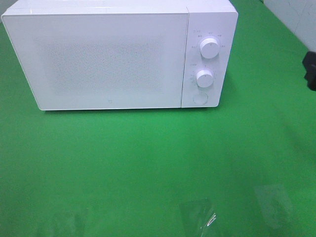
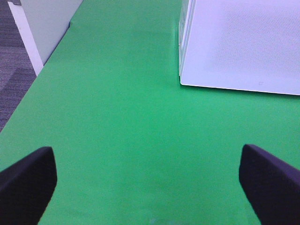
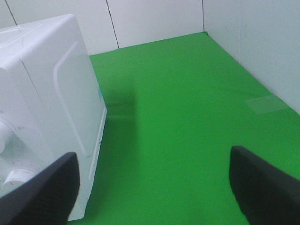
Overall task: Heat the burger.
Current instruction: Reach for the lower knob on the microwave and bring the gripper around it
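The burger is not in any view. A white microwave [image 1: 98, 59] stands at the back of the green table with its door closed; its two knobs [image 1: 210, 48] and round button [image 1: 199, 98] are on its right panel. My left gripper [image 2: 147, 159] is open over bare green cloth, near the microwave's [image 2: 243, 42] left front corner. My right gripper [image 3: 152, 157] is open with nothing between its fingers, beside the microwave's [image 3: 47, 93] right side, by the knobs.
White walls [image 3: 154, 18] close the table at the back and right. The table's left edge [image 2: 28, 89] drops to a grey floor. A black part [image 1: 311, 69] pokes in at the right edge of the exterior view. Clear tape patches [image 1: 197, 217] lie near the front.
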You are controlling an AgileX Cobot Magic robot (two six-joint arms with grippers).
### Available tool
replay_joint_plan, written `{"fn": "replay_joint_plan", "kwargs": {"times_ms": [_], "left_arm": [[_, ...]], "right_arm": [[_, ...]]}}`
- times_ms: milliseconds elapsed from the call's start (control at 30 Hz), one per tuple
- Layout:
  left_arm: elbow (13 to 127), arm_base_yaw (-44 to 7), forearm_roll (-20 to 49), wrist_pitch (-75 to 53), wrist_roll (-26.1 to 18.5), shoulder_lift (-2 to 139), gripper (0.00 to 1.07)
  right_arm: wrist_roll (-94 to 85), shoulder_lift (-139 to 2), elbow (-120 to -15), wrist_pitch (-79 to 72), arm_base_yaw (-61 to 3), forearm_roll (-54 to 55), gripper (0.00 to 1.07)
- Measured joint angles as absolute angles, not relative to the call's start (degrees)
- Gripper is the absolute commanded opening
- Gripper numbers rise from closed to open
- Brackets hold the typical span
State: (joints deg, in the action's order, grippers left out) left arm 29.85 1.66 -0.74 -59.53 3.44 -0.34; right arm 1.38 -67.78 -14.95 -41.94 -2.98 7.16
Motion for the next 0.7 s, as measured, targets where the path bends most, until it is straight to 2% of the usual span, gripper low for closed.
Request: {"fn": "replay_joint_plan", "kwargs": {"times_ms": [33,67,100,133,167,200,267,300,333,367,400,700], "left_arm": [[29.9,1.7,-0.7,-59.5,3.4,-0.3,1.0],[29.9,1.7,-0.7,-59.5,3.4,-0.3,1.0],[29.9,1.7,-0.7,-59.5,3.4,-0.3,1.0],[29.9,1.7,-0.7,-59.5,3.4,-0.3,1.0],[29.9,1.7,-0.7,-59.5,3.4,-0.3,1.0],[29.9,1.7,-0.7,-59.5,3.4,-0.3,1.0],[29.9,1.7,-0.7,-59.5,3.4,-0.3,1.0],[29.9,1.7,-0.7,-59.5,3.4,-0.3,1.0],[29.9,1.7,-0.7,-59.5,3.4,-0.3,1.0],[29.9,1.7,-0.7,-59.5,3.4,-0.3,1.0],[29.9,1.7,-0.7,-59.5,3.4,-0.3,1.0],[29.9,1.7,-0.7,-59.5,3.4,-0.3,1.0]], "right_arm": [[-3.5,-71.6,-15.0,-45.8,-6.2,11.2,0.86],[-3.5,-71.6,-15.0,-45.8,-6.2,11.2,0.86],[-10.0,-74.9,-15.0,-49.3,-10.4,15.9,0.85],[-10.0,-74.9,-15.0,-49.3,-10.4,15.9,0.85],[-15.1,-78.4,-14.8,-53.6,-14.8,22.1,0.85],[-15.1,-78.4,-14.8,-53.6,-14.8,22.1,0.85],[-19.1,-83.5,-14.8,-61.4,-21.9,31.5,0.84],[-19.1,-83.5,-14.8,-61.4,-21.9,31.5,0.84],[-19.8,-86.8,-15.0,-66.0,-26.5,36.8,0.83],[-19.8,-86.8,-15.0,-66.0,-26.5,36.8,0.83],[-19.8,-89.4,-15.8,-67.7,-30.1,41.6,0.83],[-20.1,-98.5,-23.8,-68.8,-40.6,46.2,0.81]]}}
